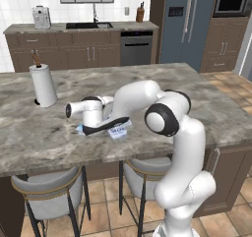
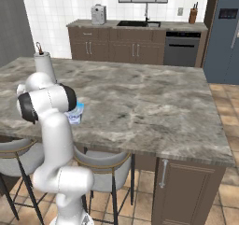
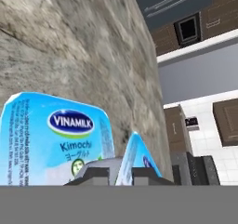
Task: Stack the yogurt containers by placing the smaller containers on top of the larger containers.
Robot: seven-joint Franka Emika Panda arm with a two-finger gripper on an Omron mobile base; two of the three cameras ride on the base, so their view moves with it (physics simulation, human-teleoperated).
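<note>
A small yogurt cup [image 3: 139,158] is showing edge-on just above the finger tips in the hand view, its light-blue lid tilted toward the camera, and right beside it on the left the larger tub [image 3: 58,139] is presenting its wide blue printed lid. In the left base view the tub [image 1: 118,131] is sitting on the near part of the island counter [image 1: 162,83], half hidden under the forearm; in the right base view a corner of it [image 2: 76,113] is peeking out behind the elbow.

These cups are probably light, thin-walled plastic with foil tops, so they are likely to dent or tip if squeezed hard. Taking the small cup across its side walls below the rim seems safer than pinching the foil.

The gripper [image 3: 116,174] is hovering low over the two containers, its tips standing slightly apart with the cup's edge above the gap; whether they are actually gripping it I cannot tell.

Farther left on the counter a paper towel roll [image 1: 43,86] is standing upright, well apart from the yogurts.
</note>
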